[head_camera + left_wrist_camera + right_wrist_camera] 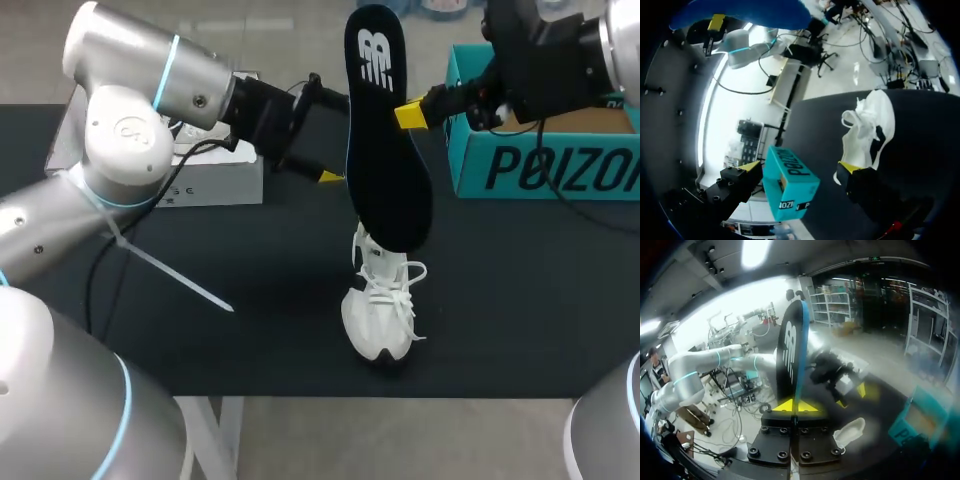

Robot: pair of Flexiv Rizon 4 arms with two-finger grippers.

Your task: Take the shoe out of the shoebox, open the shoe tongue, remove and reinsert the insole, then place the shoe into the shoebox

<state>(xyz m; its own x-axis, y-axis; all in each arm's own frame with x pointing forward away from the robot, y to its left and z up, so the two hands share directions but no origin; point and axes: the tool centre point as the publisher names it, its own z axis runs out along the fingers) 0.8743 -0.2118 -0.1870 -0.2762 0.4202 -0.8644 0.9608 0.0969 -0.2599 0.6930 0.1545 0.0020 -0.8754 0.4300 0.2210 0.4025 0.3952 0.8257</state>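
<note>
- The right pincer point(792, 406) is pressed together on one edge of the insole point(792, 352), which is held upright, well above the desk point(250, 300). Only a narrow margin is pinched, so slipping or pivoting of the long sole is judged likely if the arm is tilted or swung quickly.
- The left pincer point(325, 130) is spread and empty, just beside the insole's other edge in the head view; contact cannot be confirmed. A collision between the two pincers is considered possible if a handover is tried at one spot.
- The shoe point(382, 310) is found on the desk below the insole's lower end, toe toward the near edge, gripped by neither pincer. Reinsertion is judged risky: an unbraced shoe could be tipped or slid away, and the insole could buckle against the tongue or laces.
- The shoebox point(540, 165) is set at the rear right of the desk, close to the right arm, and could be knocked when that arm is lowered.
</note>
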